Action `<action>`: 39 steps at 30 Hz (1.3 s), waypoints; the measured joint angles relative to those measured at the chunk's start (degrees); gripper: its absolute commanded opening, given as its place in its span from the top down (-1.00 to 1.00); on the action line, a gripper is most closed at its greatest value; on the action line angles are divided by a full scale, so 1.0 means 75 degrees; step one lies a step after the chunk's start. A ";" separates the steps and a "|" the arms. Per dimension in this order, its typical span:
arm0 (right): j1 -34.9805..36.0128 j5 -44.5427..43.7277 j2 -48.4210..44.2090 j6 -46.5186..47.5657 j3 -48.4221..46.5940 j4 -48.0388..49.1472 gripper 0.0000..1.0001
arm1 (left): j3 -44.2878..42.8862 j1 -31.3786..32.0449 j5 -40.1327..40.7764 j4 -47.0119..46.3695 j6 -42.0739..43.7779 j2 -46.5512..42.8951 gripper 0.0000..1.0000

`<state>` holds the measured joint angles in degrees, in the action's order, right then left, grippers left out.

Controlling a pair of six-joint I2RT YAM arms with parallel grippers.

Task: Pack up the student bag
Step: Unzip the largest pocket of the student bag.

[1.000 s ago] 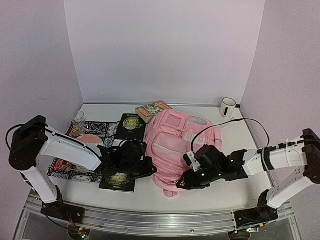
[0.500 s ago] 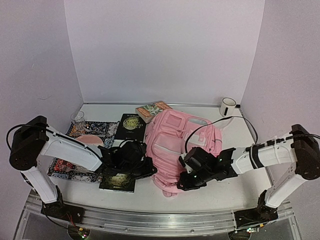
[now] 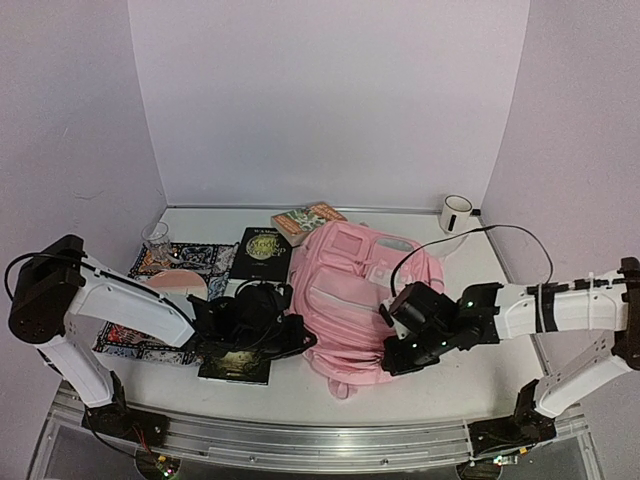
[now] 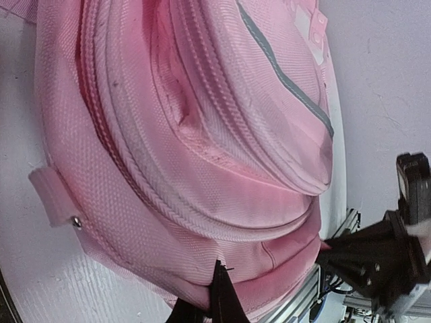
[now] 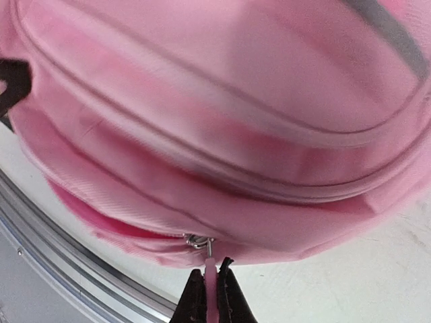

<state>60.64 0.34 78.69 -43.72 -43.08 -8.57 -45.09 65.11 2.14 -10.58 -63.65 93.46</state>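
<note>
On the worktop (image 3: 300,395) lies the student bag (image 3: 360,300); the right fingers (image 5: 227,296) pinch its zip pull (image 5: 210,268) at the near edge, the left fingers (image 4: 221,299), closed, touch its left side.

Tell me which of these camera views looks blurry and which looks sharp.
Right wrist view: student bag smeared and soft, zipper pull in the right gripper clearer. Left wrist view: bag weave crisp. Top view: evenly lit, no glare.

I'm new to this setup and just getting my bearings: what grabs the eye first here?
The student bag, big and pink, lies mid-table between both arms. The right gripper pinches its zipper pull at the near edge; the left gripper is shut against the bag's near-left edge.
</note>
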 measured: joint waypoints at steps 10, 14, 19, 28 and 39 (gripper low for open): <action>-0.2396 -0.0707 -0.1216 0.0388 0.0272 -0.1684 1.00 | 0.0233 -0.0039 -0.0671 -0.0202 0.0225 -0.0780 1.00; -0.3103 -0.1043 -0.1262 0.0652 0.0176 -0.2057 1.00 | 0.0478 -0.0070 -0.1124 -0.0175 0.0492 -0.1072 1.00; -0.3879 -0.1202 -0.1203 0.1159 -0.0282 -0.2357 1.00 | 0.0758 -0.0074 -0.1513 -0.0204 0.0771 -0.1476 1.00; -0.4198 -0.1249 -0.1353 0.1517 -0.0297 -0.2349 0.99 | 0.0497 -0.0089 -0.1948 -0.0256 0.1387 -0.0957 1.00; -0.4496 -0.1540 -0.2649 0.1775 0.0010 -0.2367 0.12 | -0.1825 -0.0105 -0.2036 0.0713 0.2467 0.1296 0.78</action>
<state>26.92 -11.21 58.82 -30.41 -43.01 -26.32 -58.78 64.33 -13.13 -5.23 -45.15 103.18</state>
